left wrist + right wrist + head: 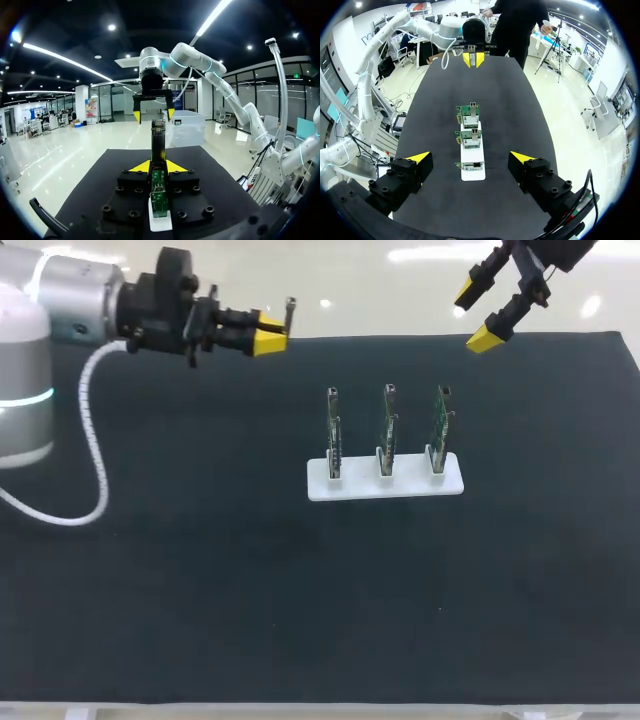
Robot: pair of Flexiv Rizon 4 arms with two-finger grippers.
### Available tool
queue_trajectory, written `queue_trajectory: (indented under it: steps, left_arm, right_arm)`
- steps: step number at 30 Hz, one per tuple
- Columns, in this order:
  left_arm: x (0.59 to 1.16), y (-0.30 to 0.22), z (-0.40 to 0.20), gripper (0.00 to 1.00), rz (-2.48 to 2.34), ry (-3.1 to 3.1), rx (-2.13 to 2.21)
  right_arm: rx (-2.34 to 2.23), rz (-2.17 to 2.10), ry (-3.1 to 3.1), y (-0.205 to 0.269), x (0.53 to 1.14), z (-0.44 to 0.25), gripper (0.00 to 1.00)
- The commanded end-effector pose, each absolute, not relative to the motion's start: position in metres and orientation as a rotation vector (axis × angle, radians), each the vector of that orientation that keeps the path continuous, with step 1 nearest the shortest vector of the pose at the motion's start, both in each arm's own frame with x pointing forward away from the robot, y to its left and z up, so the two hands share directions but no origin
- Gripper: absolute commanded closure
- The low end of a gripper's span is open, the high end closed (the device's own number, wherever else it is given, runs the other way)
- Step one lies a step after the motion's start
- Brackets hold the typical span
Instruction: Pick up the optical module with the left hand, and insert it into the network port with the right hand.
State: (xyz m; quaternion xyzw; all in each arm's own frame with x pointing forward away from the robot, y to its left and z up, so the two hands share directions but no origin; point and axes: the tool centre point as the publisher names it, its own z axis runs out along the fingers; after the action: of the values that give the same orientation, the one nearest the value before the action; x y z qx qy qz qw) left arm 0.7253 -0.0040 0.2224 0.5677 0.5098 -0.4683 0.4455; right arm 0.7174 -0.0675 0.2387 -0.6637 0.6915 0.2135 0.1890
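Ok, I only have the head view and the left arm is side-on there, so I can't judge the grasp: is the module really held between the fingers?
Observer: Yes. In the left wrist view the module stands between the left fingers, a yellow tip against each side.
Operator: And which way does it point?
Observer: Straight up; the right fingers hang open ahead of it.
Operator: Are the boards lined up for the right arm?
Observer: In the right wrist view the three boards stand in one row on the white base, ahead of and midway between its open fingers.
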Motion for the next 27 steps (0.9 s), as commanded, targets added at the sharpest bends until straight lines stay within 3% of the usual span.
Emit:
queue_trajectory:
  steps: [1,27]
  left_arm:
    - [0.7202,-0.0245,0.2196,1.0,-1.153,1.265,1.398]
    - [0.7158,-0.0341,0.219,1.0,-1.14,1.284,1.386]
  right_arm:
    - [-1.864,0.599,1.944,-0.0673,0.7168,0.2384,0.0]
    - [-1.864,0.599,1.944,-0.0673,0.7168,0.2384,0.0]
